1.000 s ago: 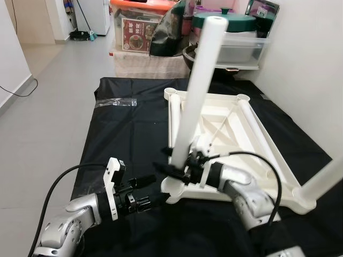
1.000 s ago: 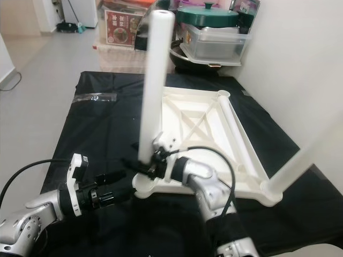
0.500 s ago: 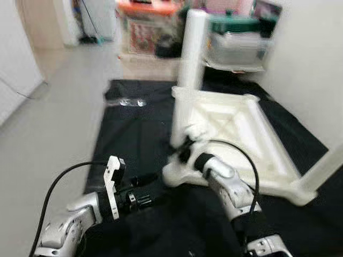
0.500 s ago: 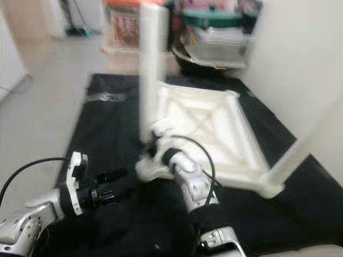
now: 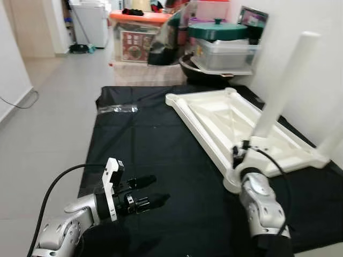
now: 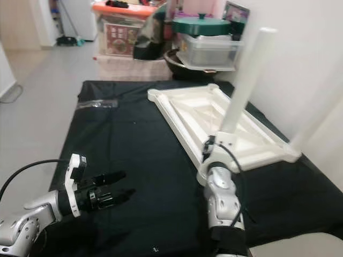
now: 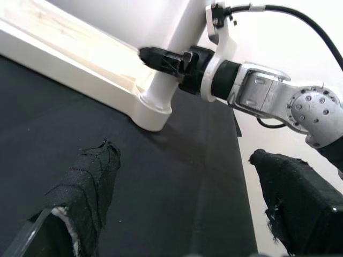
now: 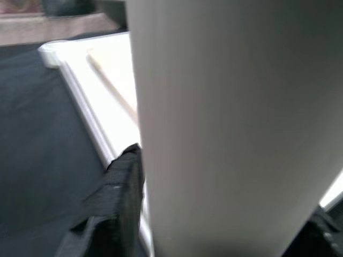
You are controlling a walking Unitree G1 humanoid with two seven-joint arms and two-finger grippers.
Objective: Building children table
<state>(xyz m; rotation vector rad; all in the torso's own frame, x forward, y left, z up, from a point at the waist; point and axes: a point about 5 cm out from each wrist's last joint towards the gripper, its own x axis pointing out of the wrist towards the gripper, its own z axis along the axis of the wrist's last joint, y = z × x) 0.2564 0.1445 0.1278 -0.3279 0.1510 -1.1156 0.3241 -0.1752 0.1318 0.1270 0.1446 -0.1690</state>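
**Robot steadies a white table leg on an upturned child's table**

A white plastic table top (image 5: 225, 115) lies upside down on a black cloth (image 5: 161, 160) spread over a table, running from the upper centre of the frame down to the lower right. A white tube-shaped leg (image 5: 281, 83) stands in the socket at the near corner, leaning slightly to the right.

The right end effector (image 7: 161, 58) sits at the lower right of the head view, closed around the base of that leg, just above the corner socket; its wrist camera sees the leg pressed between the two black fingers (image 8: 120, 198). The left end effector (image 5: 143, 194) hovers over the cloth at the lower left, fingers spread and holding nothing, well apart from the table.

A strip of clear tape is stuck on the cloth at the upper left. Storage boxes and a green-lidded pot (image 5: 222, 29) are stacked along the top of the frame.

The parts look like light, stiff, hollow plastic with a smooth, rather slippery surface. A low grip near the socket probably gives the best control; holding higher up would likely let the leg tilt or slip.
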